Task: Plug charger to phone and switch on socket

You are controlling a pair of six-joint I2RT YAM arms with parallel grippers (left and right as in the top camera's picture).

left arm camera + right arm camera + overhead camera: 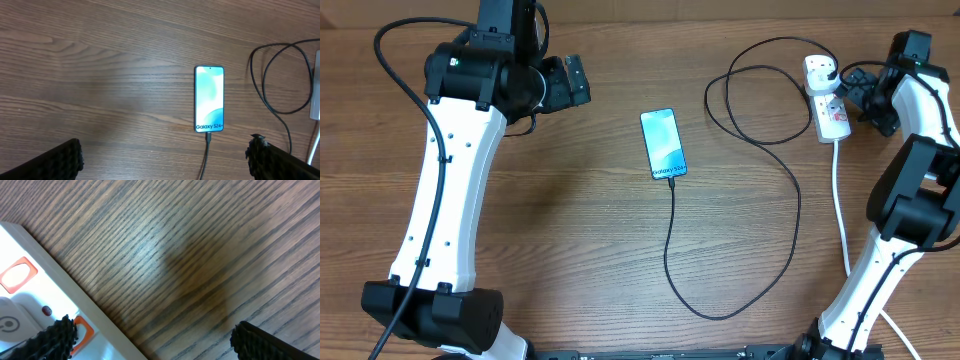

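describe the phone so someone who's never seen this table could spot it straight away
Start at the middle of the wooden table. A slim phone lies flat there, light blue screen lit, with dark "Galaxy S24" text at the end where a thin black cable meets it. It is the only glowing rectangle; the white power strip sits far off to the right.

socket (57, 295) cut off by pic edge, left & btm.

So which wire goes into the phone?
The thin black wire; it ends at the phone's bottom edge. The thick white wire only leaves the power strip.
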